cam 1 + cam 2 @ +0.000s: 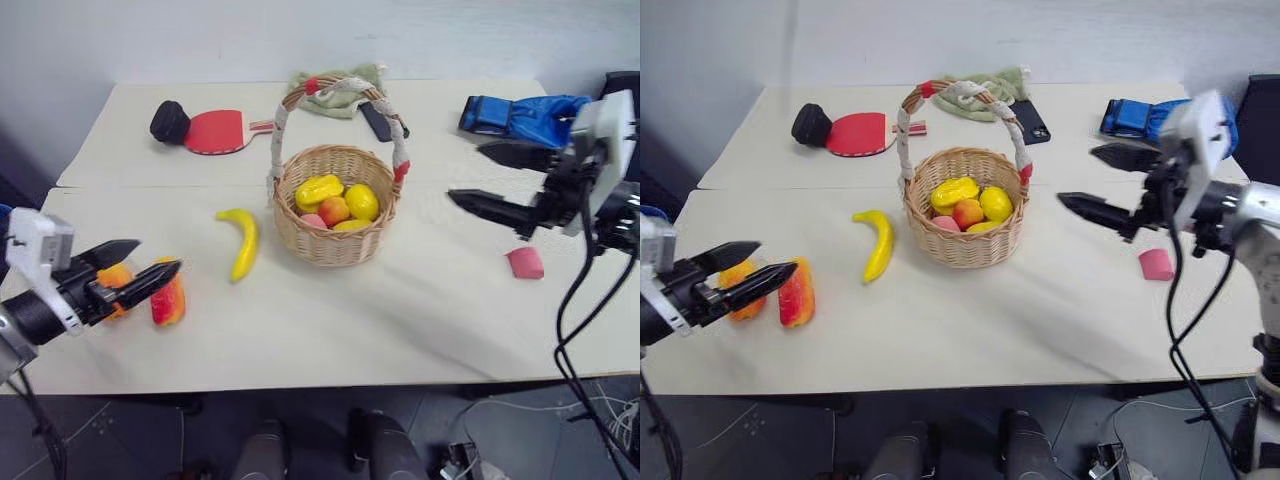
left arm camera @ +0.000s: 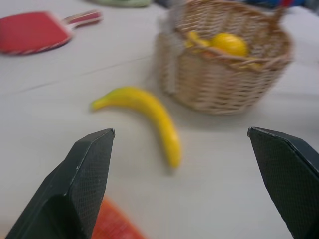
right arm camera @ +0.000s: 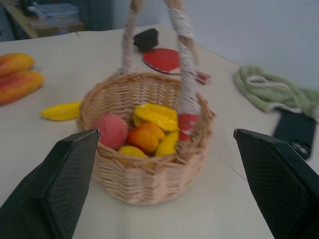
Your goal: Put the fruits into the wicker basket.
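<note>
My left gripper (image 1: 140, 270), wide open and empty, sits by two mangoes (image 1: 167, 298), left of basket (image 1: 335, 218); banana (image 1: 243, 242) between, long axis front-back. Right gripper (image 1: 490, 180) also wide.

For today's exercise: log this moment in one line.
left claw: open, near mangoes | right claw: open | banana: on table | basket: holds fruit
</note>
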